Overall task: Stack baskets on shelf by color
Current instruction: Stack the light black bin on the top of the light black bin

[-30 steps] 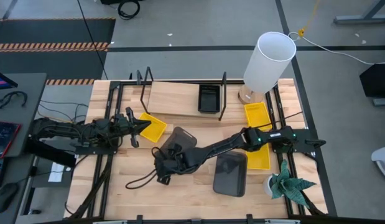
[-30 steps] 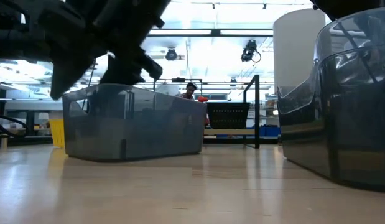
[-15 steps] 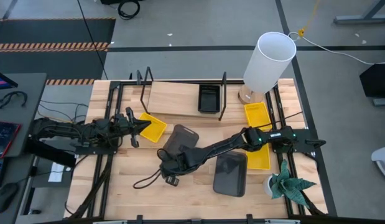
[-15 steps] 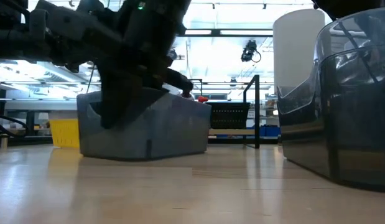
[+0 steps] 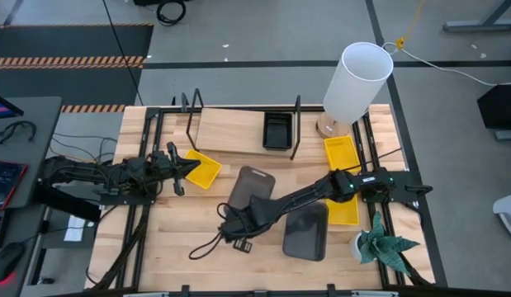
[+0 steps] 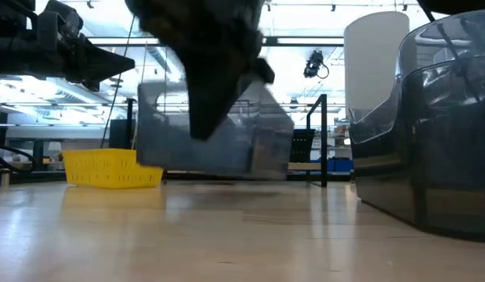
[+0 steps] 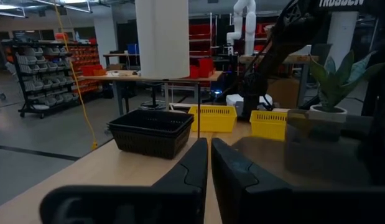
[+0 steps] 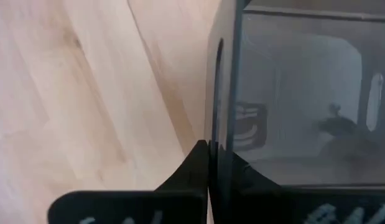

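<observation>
**Grey basket clamped by right gripper, mid-table**

Pale wooden tabletop point(image 5: 156, 239); workshop room with shelving beyond.

Right gripper point(image 5: 241, 216): fingers pinched on the near wall of a dark grey basket point(image 5: 251, 188), which hangs tilted mid-table, all of it raised off the wood in the low view. Basket empty.

Left gripper point(image 5: 187, 167): fingers pressed together, nothing between them, tip just over a yellow basket point(image 5: 202, 168), empty.

Second dark grey basket point(image 5: 306, 230) lies flat beside the right arm, empty.

Two more yellow baskets point(image 5: 341, 153) point(image 5: 347, 209) at the right edge.

Shelf point(image 5: 230, 129) at the far side carries two nested black slotted baskets point(image 5: 277, 130), empty.
</observation>
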